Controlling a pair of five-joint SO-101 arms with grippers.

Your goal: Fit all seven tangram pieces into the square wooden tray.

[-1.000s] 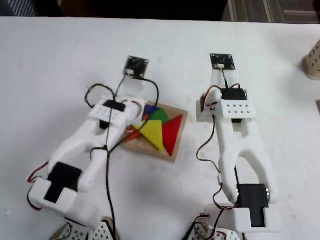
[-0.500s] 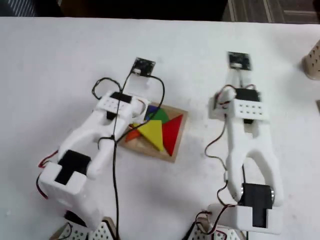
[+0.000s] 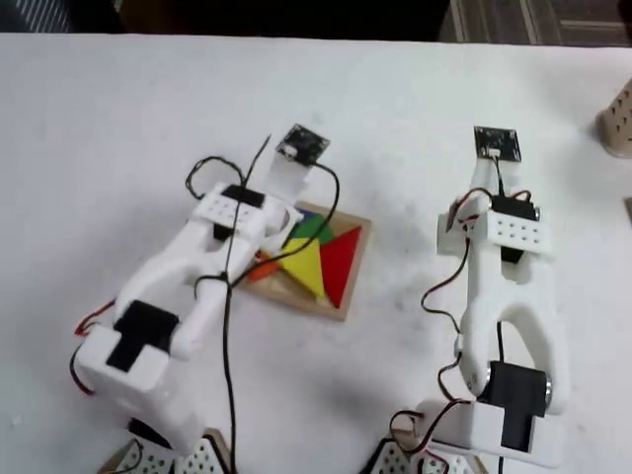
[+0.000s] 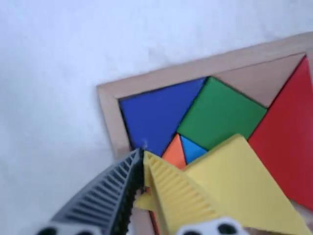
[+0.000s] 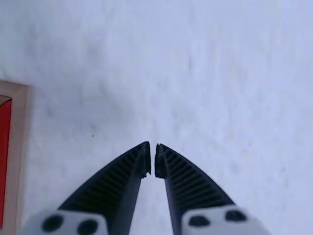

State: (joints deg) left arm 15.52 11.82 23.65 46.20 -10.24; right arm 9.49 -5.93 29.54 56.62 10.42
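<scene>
The square wooden tray (image 3: 308, 302) lies at mid-table, its rim (image 4: 110, 127) close up in the left wrist view. Inside lie a blue piece (image 4: 154, 115), a green square (image 4: 222, 112), a red triangle (image 4: 288, 127), a small orange triangle (image 4: 171, 152) and a small light-blue one (image 4: 193, 149). A large yellow triangle (image 3: 304, 265) rests tilted on top of them. My left gripper (image 4: 143, 155) is shut, tips over the blue piece's edge, beside the yellow triangle (image 4: 249, 181). My right gripper (image 5: 152, 159) is shut over bare table, right of the tray.
An orange piece (image 3: 261, 267) lies inside the tray's left rim under the left arm (image 3: 188, 267). A bare wooden patch (image 4: 266, 78) shows in the tray beside the green square. The right arm (image 3: 504, 286) stands well right of the tray. A tan object (image 3: 619, 123) sits at the right edge.
The right arm has swung to the right, away from the tray. The left wrist has turned right, toward the tray's far corner. The pieces in the tray have hardly shifted.
</scene>
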